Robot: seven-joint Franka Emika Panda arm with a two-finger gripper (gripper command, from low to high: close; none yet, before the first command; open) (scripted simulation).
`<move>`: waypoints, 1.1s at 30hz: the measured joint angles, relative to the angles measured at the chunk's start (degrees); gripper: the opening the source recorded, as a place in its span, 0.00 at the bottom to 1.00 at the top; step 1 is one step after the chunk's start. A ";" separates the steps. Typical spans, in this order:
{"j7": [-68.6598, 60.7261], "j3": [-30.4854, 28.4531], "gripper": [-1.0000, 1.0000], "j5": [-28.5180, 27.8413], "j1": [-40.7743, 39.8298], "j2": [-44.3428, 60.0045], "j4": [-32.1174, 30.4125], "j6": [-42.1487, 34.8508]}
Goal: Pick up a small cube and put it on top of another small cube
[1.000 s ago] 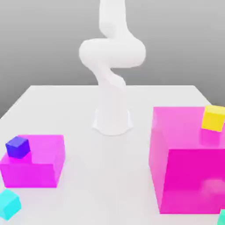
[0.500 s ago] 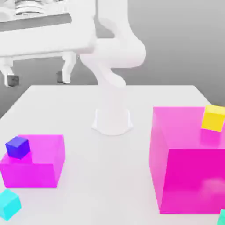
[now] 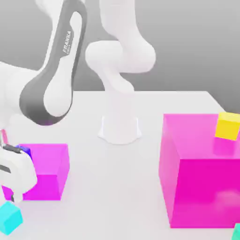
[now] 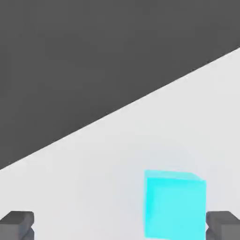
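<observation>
Small cyan cube (image 3: 9,218) at lower left corner of exterior frame, flat on white bench (image 3: 122,187), just in front of the low magenta block (image 3: 44,171); same cube (image 4: 174,204) low and right of centre in hand view, resting on bench, nearer one fingertip than the other; jaws (image 4: 120,225) released, spread wide, dark fingertips (image 4: 17,224) at both lower corners of hand view, cube between them, not gripped; hand body (image 3: 16,173) at left edge of exterior frame, white, hanging just above the cyan cube and overlapping the low magenta block; dark blue cube (image 3: 23,151) mostly hidden behind hand, only a sliver visible on top of that block; grey-and-white arm link (image 3: 56,70) crossing upper left of frame; white arm base (image 3: 120,126) upright at centre back of bench; tall magenta block (image 3: 201,168) at right, yellow cube (image 3: 228,125) on its top near far right corner; teal cube (image 3: 236,232) cut off at lower right corner.
</observation>
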 joint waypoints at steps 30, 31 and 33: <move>-15.42 19.00 0.00 -6.13 24.09 -23.86 -2.71 -21.36; -17.03 20.36 0.00 -6.78 26.49 -26.33 -2.73 -23.63; -20.11 23.16 0.00 -8.13 29.71 -31.20 -2.80 -28.09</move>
